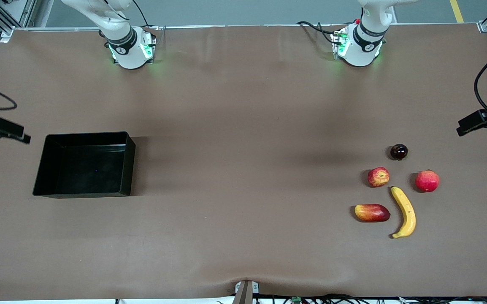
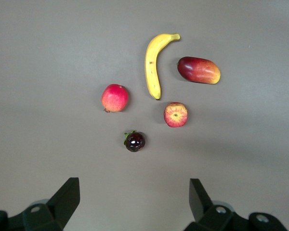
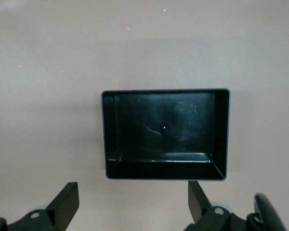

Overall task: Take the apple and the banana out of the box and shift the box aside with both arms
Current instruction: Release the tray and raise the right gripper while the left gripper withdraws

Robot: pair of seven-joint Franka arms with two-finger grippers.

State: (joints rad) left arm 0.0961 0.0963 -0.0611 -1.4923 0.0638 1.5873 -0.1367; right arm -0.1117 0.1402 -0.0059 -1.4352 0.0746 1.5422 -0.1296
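A matte brown surface spans the room. The glossy black box sits toward the right arm's end; the curved banana and streaked apple lie toward the left arm's, among a mango, red fruit and dark mangosteen. All the views show the hands: left hand released over the fruit, right hand released over the box.

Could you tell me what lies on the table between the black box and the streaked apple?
Nothing: in the front view only bare brown table separates the box from the apple.
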